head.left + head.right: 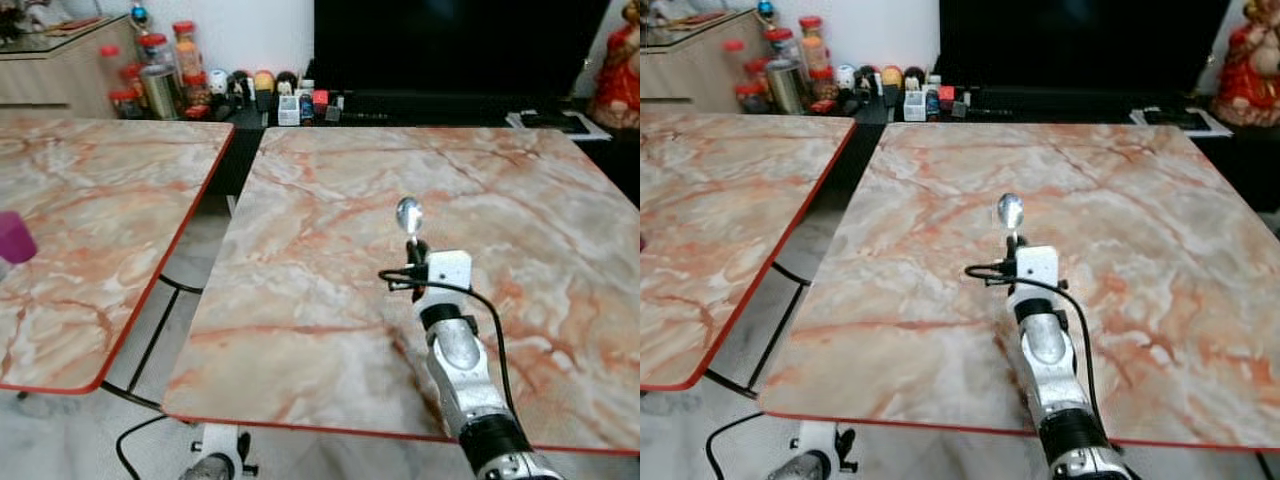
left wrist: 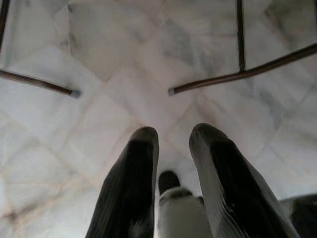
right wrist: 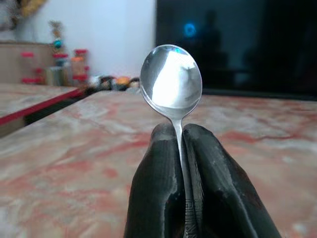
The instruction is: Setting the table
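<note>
Your R gripper (image 3: 182,148) sits over the near-middle of the right table (image 1: 300,200), arm stretched fwd from the near edge; its fingers (image 3: 153,178) are pinched tight on the spoon (image 3: 171,82), handle clamped between them, bowl sticking up past the tips and catching the light; in the head views you see the spoon (image 1: 408,213) held well above the marble, bowl pointing away toward the far side, not touching the top. A black cable (image 1: 480,300) loops along the R wrist.

Your L gripper (image 2: 171,144) hangs low beside the table, aimed at the tiled floor (image 2: 124,64); fingers apart w/ a clear gap, nothing between them; thin dark table legs (image 2: 237,74) cross the floor ahead of it.

A 2nd marble table (image 1: 90,200) w/ red edging stands to the left, a gap between the two; a purple obj (image 1: 14,238) sits at its left side, cut off by the frame. Beyond the tables: a big dark screen (image 1: 450,45), a row of small items and jars (image 1: 160,70) along the wall.
</note>
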### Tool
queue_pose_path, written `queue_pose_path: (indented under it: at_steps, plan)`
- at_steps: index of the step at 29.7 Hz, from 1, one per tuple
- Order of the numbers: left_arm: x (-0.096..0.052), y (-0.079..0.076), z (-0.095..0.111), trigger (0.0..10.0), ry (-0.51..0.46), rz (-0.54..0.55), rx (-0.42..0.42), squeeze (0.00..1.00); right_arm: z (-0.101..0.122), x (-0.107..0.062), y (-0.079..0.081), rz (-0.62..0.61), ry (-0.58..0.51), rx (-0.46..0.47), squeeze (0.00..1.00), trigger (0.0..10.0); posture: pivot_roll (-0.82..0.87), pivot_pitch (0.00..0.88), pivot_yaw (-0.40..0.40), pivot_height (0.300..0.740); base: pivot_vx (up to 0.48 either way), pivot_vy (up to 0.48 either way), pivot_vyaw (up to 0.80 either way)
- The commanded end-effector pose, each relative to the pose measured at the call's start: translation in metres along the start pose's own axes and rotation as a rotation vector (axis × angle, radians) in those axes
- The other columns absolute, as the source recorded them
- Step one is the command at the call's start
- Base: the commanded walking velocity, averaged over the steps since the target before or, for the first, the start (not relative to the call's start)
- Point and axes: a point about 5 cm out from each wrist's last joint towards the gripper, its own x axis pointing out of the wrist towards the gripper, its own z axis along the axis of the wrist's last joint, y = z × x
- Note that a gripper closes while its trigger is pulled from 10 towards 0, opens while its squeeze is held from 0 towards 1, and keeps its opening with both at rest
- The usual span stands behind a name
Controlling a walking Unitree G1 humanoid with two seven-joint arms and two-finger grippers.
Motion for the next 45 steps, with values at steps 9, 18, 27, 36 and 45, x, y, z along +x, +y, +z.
queue_pose_path:
  at_steps: [9,18,27,36,45]
  plan:
    - [0.0,0.001,0.001,10.0,-0.006,0.005,-0.029,0.0,-0.003,-0.003,-0.007,-0.029,0.017,-0.011,0.0,10.0,-0.03,0.0,0.007,0.74,0.0,-0.1,0.0]
    - [-0.001,0.006,-0.003,10.0,-0.001,0.007,-0.026,0.0,-0.021,-0.02,-0.026,-0.106,0.128,-0.079,0.0,10.0,-0.04,0.0,0.03,0.74,0.0,0.0,0.0]
    - [-0.002,0.01,-0.003,10.0,0.002,-0.004,-0.007,0.0,-0.022,-0.015,-0.073,-0.231,0.213,-0.176,0.0,10.0,-0.04,0.0,0.051,0.74,0.0,0.0,0.0]
    - [-0.001,0.01,-0.002,10.0,0.0,-0.012,-0.015,0.0,-0.027,-0.014,-0.091,-0.214,0.312,-0.21,0.0,10.0,-0.03,0.0,0.05,0.74,0.0,0.0,0.0]
    - [-0.001,0.007,-0.002,10.0,0.001,-0.026,-0.018,0.0,-0.04,-0.021,-0.087,-0.143,0.4,-0.213,0.0,10.0,-0.03,0.0,0.048,0.74,0.0,0.0,0.0]
